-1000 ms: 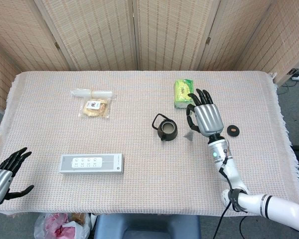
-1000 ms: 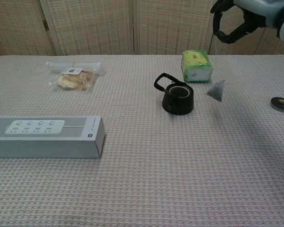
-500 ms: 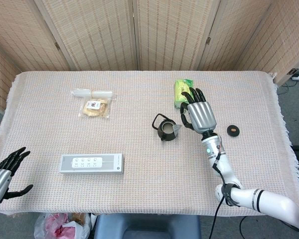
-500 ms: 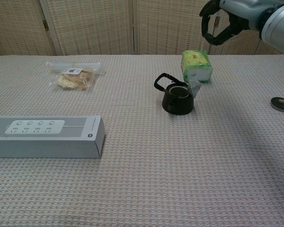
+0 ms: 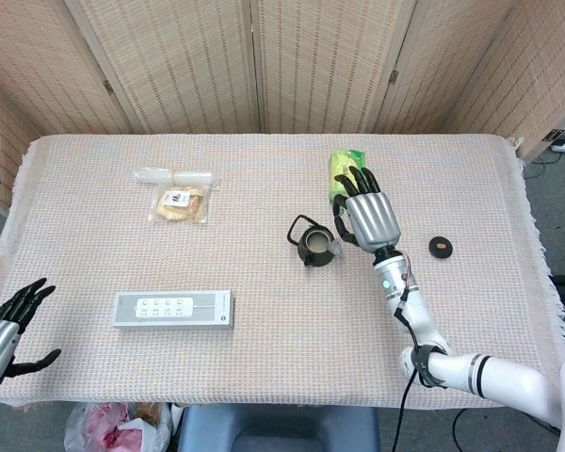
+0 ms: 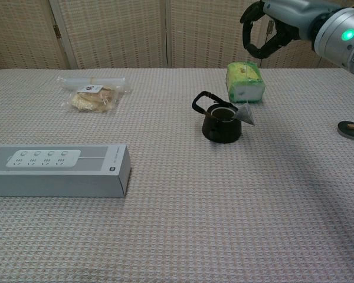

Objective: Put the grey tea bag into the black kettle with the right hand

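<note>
Nearest lies the white power strip box (image 6: 58, 170), its small printing too fine to read, and farther back a clear snack packet (image 6: 92, 94) carries a white label that is also illegible. The black kettle (image 6: 221, 121) stands mid-table with the grey tea bag (image 6: 245, 114) hanging at its right rim, below the raised right hand (image 6: 265, 32), whose curled fingers pinch the bag's string. Beyond sits a green packet (image 6: 245, 82) with unreadable print; the left hand (image 5: 8, 330) hovers spread above the table's near left edge.

A woven folding screen (image 5: 264, 61) stands behind the table (image 5: 264, 348), which wears a pale knitted cloth; grey floor (image 5: 560, 226) alongside.
</note>
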Controlling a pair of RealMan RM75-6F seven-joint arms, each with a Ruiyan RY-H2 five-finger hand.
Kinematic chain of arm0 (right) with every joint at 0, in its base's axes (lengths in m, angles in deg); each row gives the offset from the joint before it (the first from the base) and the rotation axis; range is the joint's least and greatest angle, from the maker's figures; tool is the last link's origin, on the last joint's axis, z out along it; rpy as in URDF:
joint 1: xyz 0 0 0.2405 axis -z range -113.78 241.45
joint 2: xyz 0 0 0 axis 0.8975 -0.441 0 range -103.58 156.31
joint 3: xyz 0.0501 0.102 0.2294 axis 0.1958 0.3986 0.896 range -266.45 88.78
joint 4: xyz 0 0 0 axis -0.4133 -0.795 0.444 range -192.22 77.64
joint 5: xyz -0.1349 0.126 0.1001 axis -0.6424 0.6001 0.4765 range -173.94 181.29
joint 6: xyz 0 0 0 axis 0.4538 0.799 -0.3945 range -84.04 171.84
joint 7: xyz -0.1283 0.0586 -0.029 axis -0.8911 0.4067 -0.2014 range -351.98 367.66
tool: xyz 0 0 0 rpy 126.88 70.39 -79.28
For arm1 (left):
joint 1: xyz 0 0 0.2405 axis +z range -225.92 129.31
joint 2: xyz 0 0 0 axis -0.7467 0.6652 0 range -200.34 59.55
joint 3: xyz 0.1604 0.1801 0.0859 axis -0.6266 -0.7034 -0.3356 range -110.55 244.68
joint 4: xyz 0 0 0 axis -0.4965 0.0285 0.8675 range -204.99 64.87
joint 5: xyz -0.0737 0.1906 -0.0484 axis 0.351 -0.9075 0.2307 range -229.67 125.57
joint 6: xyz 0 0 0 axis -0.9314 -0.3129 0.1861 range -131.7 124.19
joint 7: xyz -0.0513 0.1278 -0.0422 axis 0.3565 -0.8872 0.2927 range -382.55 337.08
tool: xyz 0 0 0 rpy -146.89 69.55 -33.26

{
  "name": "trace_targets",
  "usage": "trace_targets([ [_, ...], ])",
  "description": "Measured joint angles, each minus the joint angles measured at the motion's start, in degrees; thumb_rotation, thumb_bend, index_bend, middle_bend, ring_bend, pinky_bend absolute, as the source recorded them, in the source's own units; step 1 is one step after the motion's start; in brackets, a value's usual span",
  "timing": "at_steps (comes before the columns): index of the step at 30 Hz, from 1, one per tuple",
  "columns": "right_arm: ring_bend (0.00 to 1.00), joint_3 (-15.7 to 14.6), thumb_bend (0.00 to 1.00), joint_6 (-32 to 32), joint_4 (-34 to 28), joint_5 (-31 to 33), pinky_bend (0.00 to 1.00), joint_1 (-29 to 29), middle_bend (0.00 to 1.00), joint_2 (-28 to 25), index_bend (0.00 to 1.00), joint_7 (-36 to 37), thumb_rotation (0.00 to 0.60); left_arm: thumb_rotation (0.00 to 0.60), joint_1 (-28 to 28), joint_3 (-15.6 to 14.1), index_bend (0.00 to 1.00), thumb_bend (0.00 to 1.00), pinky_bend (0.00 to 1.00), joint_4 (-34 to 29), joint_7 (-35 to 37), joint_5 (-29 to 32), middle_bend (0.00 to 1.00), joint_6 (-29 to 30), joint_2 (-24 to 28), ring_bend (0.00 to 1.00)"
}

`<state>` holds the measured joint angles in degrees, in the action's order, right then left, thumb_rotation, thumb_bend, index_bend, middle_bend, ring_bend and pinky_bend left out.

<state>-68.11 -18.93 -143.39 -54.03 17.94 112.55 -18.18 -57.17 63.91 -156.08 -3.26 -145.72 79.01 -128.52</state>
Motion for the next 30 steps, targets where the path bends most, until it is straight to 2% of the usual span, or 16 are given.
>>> trace_targets([
  [19,0.00,1.75,0.45,2.39,3.66,4.04,0.00,-5.39,0.17,2.35,0.65,-2.00,0.600,0.600,-0.06,0.35,0.00,0.27,0.18,0.69,1.73,0.79,0.00,-0.44,0.25,0.00],
  [30,0.00,-1.42,0.45,2.19,5.29,3.99,0.00,-5.04,0.17,3.37,0.65,-2.76,0.600,0.600,0.05,0.25,0.00,0.27,0.18,0.57,1.10,0.54,0.00,-0.38,0.14,0.00],
])
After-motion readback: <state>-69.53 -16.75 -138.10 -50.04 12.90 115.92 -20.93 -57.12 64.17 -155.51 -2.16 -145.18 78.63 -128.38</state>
